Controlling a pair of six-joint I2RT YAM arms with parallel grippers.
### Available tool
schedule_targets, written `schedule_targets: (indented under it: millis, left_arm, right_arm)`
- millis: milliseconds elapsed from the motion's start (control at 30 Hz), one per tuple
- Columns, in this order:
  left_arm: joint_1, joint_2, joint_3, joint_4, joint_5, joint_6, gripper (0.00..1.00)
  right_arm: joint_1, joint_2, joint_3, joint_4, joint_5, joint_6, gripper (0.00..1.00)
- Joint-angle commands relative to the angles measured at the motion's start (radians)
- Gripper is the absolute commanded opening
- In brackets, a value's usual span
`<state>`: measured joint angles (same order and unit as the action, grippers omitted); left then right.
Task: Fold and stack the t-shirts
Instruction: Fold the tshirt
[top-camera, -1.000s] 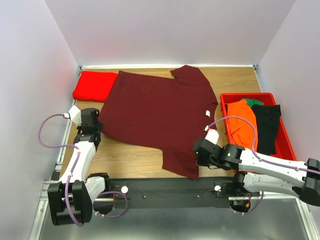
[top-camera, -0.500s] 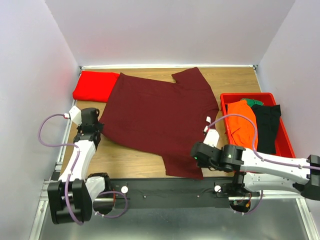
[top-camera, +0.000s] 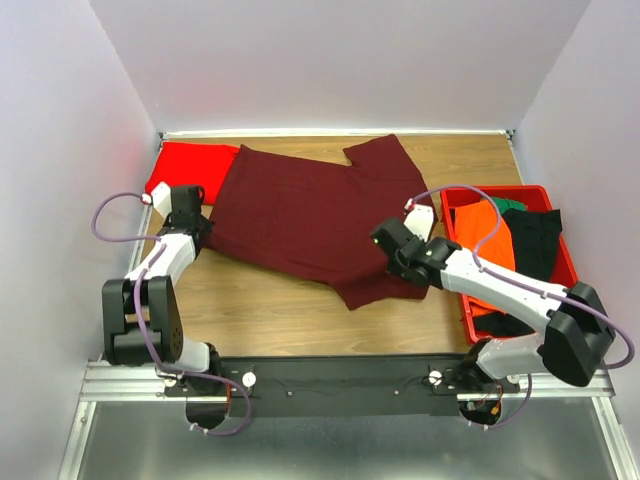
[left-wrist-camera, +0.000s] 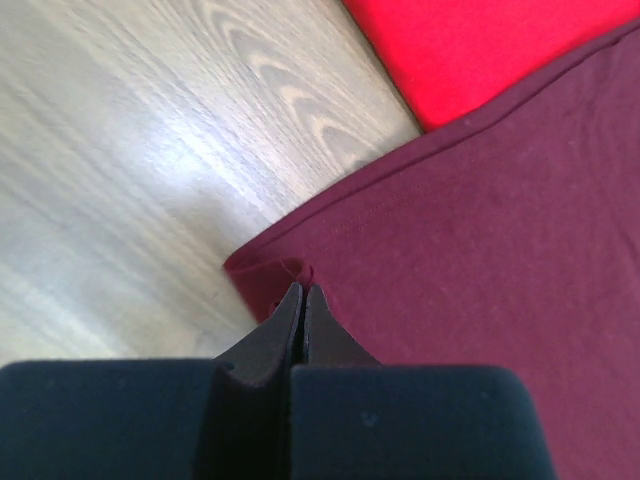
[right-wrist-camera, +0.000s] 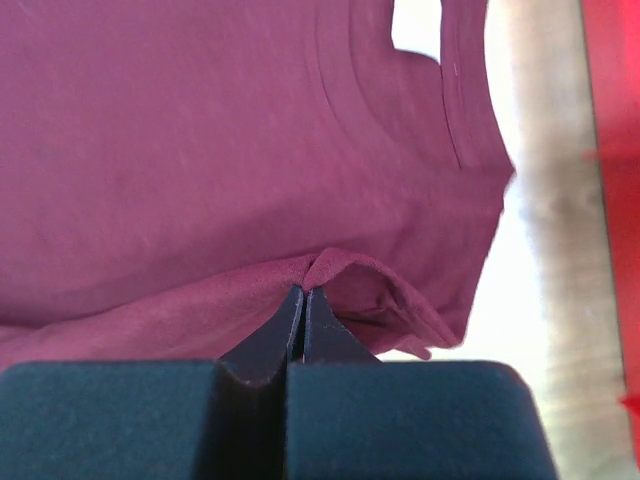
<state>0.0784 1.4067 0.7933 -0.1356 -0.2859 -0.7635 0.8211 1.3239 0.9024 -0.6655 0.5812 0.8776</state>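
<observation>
**Maroon tee pinched at two spots, wood table, boxed-in room**

So the whole setup is boxed in by plain pale walls (top-camera: 330, 60) on three sides, and the work surface is a light wood-grain table (top-camera: 260, 310) with a black rail (top-camera: 330, 375) run along the near edge.

The maroon t-shirt (top-camera: 310, 225) is spread mostly flat across the middle of the table, with its near right part bunched up and lifted a bit. Its far left edge is laid over the red t-shirt (top-camera: 190, 165), which is tucked into the far left corner.

The left gripper (left-wrist-camera: 302, 292) is closed tight on the maroon shirt's left corner hem, where a small pucker is seen at the tips. The right gripper (right-wrist-camera: 303, 293) is clamped on a raised fold of the same shirt.

A red bin (top-camera: 555, 195) is parked at the right edge of the table, and orange cloth (top-camera: 485, 245), black cloth (top-camera: 535, 250) and a bit of green cloth (top-camera: 505, 203) are piled inside.
</observation>
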Motion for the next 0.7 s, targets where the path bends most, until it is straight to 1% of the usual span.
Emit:
schedule_targets:
  millis: [0, 400, 667]
  left_arm:
    - [0.004, 0.057, 0.046, 0.027, 0.019, 0.015, 0.00]
    - [0.004, 0.178, 0.182, 0.004, 0.036, 0.018, 0.00]
    - [0.004, 0.242, 0.221, 0.004, 0.054, 0.018, 0.00]
  right_arm:
    - [-0.051, 0.037, 0.075, 0.084, -0.003, -0.092, 0.01]
    - [-0.183, 0.106, 0.185, 0.107, -0.032, -0.161, 0.01]
    - [-0.223, 0.150, 0.254, 0.112, -0.026, -0.200, 0.01]
